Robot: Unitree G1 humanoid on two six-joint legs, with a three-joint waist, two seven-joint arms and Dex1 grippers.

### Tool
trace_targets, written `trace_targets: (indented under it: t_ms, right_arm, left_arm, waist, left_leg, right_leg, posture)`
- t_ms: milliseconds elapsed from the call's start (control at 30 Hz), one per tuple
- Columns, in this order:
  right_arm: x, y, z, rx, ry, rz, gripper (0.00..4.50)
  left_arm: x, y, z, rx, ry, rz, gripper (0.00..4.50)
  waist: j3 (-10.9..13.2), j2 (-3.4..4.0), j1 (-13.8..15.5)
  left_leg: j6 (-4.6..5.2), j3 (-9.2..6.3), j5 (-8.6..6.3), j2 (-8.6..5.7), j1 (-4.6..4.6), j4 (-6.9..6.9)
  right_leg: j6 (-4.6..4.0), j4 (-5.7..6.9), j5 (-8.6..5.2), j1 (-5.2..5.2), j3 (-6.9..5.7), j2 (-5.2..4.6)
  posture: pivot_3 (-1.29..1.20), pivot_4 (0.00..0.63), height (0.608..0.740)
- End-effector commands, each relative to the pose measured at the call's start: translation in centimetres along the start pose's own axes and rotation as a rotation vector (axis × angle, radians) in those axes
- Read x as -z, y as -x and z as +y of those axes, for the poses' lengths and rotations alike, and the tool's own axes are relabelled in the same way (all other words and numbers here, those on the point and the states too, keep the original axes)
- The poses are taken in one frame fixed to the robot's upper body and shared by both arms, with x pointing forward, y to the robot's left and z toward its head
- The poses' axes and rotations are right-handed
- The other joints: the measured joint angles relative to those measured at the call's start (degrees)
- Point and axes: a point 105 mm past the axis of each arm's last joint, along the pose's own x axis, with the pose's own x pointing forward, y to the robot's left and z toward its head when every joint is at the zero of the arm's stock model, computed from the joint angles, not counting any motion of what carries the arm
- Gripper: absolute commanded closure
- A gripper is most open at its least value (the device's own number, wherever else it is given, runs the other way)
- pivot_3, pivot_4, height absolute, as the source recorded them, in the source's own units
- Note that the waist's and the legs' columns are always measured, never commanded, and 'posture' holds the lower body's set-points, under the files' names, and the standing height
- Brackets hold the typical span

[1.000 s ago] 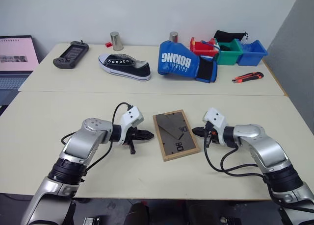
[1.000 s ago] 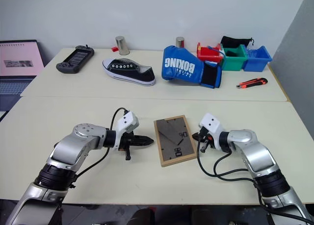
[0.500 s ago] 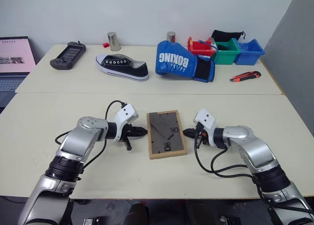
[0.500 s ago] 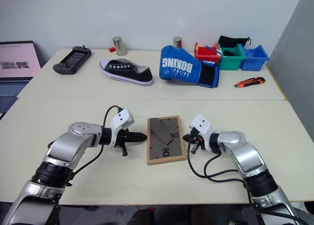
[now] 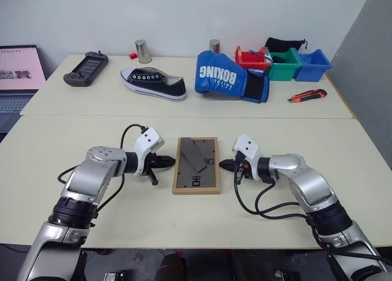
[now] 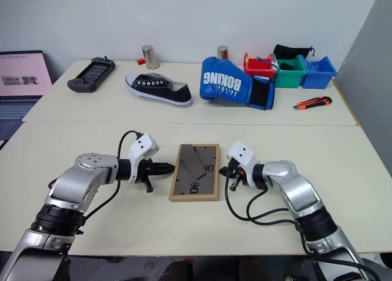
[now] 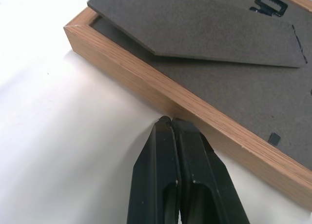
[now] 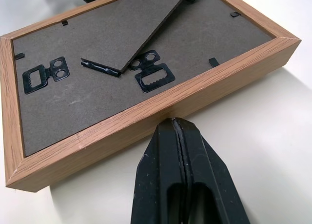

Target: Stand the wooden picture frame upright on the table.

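Note:
The wooden picture frame [image 5: 196, 164] lies flat on the table [image 5: 275, 134], back up. Its dark grey back board [image 8: 97, 72] shows, with the prop leg [image 7: 195, 29] lying across it. My left gripper [image 5: 171, 163] is shut, and its tips [image 7: 168, 121] rest against the frame's left wooden side. On the opposite side my right gripper [image 5: 222, 165] is also shut, with its tips [image 8: 176, 122] against the frame's right side. Neither gripper holds anything. The frame's picture face is hidden underneath.
Along the far panel lie a game controller [image 5: 86, 68], a black-and-white shoe [image 5: 153, 84], a blue boxing glove [image 5: 228, 76], two metal cans [image 5: 143, 51], coloured bins [image 5: 285, 63] and a box cutter [image 5: 307, 96]. A laptop [image 5: 18, 73] stands at far left.
The frame has slid to the left and turned until it lies nearly square to the table edge. My right gripper followed it leftward, and my left gripper backed away to the left.

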Motion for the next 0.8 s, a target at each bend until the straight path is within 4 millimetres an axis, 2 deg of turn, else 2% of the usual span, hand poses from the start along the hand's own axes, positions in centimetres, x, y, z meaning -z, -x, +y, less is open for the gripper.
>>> trace_targets:
  t_ms: [33,500,800]
  right_arm:
    - [-1.6,-0.2,0.4,-0.026,0.052,-0.044,4.5]
    - [-1.1,0.4,0.5,-0.022,0.048,-0.028,4.5]
    - [-2.0,0.2,1.3,-0.051,0.023,-0.06,4.5]
  left_arm:
    - [-0.8,0.3,-0.2,0.0,-0.058,-0.024,4.47]
    - [-1.2,0.1,1.0,-0.038,-0.076,-0.032,4.47]
    - [-1.8,-0.4,1.7,-0.056,-0.087,-0.051,4.47]
  waist:
    - [0.0,0.0,0.0]
    - [0.0,0.0,0.02]
    - [0.0,0.0,0.01]
  left_leg:
    - [0.0,0.0,0.0,0.0,0.0,0.0]
    - [0.0,0.0,0.0,0.0,0.0,0.0]
    - [0.0,0.0,0.0,0.0,0.0,0.0]
  right_leg:
    - [0.0,0.0,0.0,0.0,0.0,0.0]
    - [0.0,0.0,0.0,0.0,0.0,0.0]
    - [0.0,0.0,0.0,-0.01,0.0,0.0]
  posture:
    - [0.0,0.15,0.74]
    - [0.0,0.15,0.74]
    - [0.0,0.15,0.74]
